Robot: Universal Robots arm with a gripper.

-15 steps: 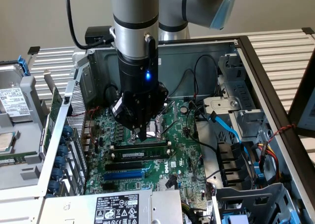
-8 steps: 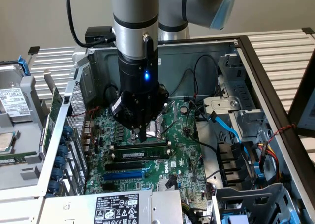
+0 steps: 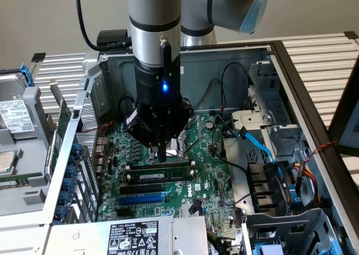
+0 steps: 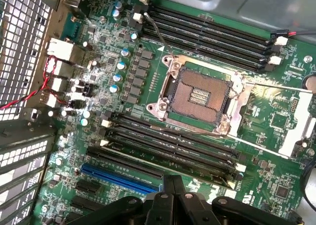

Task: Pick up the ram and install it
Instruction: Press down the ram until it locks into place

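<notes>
The ram [image 3: 160, 176], a thin green stick with a white label strip, lies lengthwise in the bank of black memory slots [image 3: 162, 166] on the green motherboard, level with them. My gripper [image 3: 161, 156] hangs straight down over that bank. Its fingers are shut with nothing between them, and their tip is at the far slot just behind the ram. I cannot tell whether the tip touches the board. In the wrist view the shut gripper [image 4: 170, 185] hovers over the memory slots [image 4: 168, 143].
The open CPU socket [image 4: 200, 94] lies just beyond the slots. A blue expansion slot [image 3: 143, 199] sits in front of them. Drive cages with blue and black cables [image 3: 269, 176] fill the exterior view's right. The power supply [image 3: 134, 235] is in front, and the case wall [image 3: 67, 148] stands at the left.
</notes>
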